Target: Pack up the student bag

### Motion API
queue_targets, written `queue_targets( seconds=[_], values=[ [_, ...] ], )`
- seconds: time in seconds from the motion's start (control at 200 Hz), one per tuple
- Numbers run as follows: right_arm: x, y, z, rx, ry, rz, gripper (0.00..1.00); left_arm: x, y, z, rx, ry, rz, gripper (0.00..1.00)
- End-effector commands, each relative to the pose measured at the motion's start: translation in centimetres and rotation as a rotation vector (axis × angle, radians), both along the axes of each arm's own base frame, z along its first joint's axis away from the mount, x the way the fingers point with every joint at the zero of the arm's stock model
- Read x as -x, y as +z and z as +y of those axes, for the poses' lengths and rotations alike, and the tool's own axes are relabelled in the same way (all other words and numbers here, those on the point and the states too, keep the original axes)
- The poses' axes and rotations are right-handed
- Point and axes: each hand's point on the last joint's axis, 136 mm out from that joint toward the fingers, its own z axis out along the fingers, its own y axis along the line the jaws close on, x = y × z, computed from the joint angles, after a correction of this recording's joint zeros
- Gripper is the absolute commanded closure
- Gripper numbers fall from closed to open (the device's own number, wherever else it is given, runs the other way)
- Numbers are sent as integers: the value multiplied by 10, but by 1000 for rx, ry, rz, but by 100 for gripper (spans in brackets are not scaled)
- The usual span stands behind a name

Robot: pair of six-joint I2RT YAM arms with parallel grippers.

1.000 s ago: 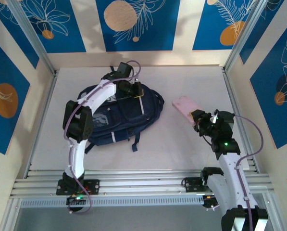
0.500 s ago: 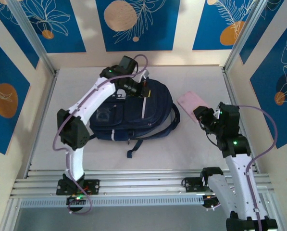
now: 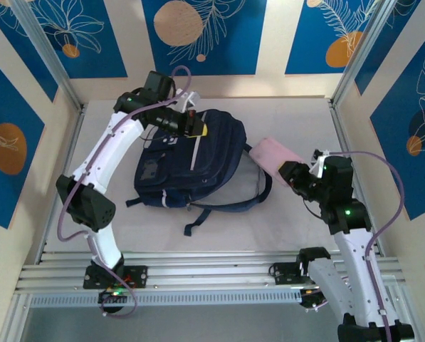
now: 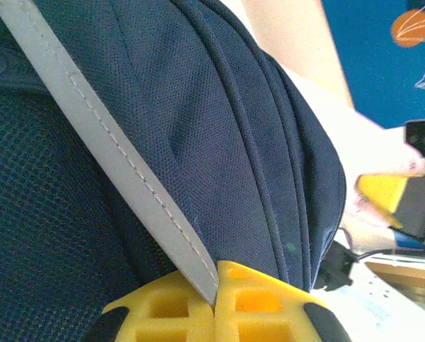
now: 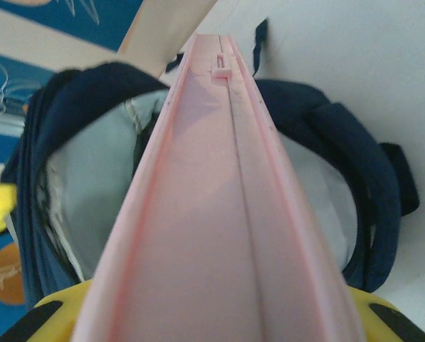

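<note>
Student bag (image 3: 198, 160), a large navy-blue fabric backpack with grey stripe trim, lies on the pale grey worktop (image 3: 297, 117). It sits left of centre toward the far side, between the two arms. Its dark shoulder straps (image 3: 230, 205) trail out on the near side.

The left end effector (image 3: 196, 130) is at the bag's far upper edge. In the left wrist view the jaws are closed narrow. The yellow fingers (image 4: 262, 299) pinch the grey stripe trim (image 4: 112, 149), which runs diagonally up and left from the pinch across the navy fabric.

The right end effector (image 3: 292, 176) is just right of the bag and holds a flat pink plastic case (image 3: 273, 152) by its near end. The case points far-left, and its far end reaches the bag's right edge.

In the right wrist view the case is clamped between the yellow pads (image 5: 59, 293), the jaws partly spread across it. It runs straight out over the bag's open mouth. Pale grey lining (image 5: 98, 185) shows on both sides of the case, with the navy rim around it. A small pink latch tab (image 5: 223, 65) sits at the case's far tip.

I can't tell whether the tip is inside the mouth or just above it.
</note>
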Motion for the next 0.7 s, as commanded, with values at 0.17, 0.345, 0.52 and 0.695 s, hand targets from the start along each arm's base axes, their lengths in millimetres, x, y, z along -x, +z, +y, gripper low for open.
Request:
queue_targets(
  seconds=[0.17,0.345,0.52,0.695],
  values=[
    [21,10,57,-128,355,-138,73,25,96,0,305,-136,-168,100],
    [17,-4,86,-131,466,-108,73,30,101,0,326,-154,-177,100],
    [-1,-8,110,-159,499,-103,74,32,103,0,333,-160,-179,100],
    [-22,-20,134,-152,518,-73,74,31,106,1,340,-154,-179,100]
  ],
)
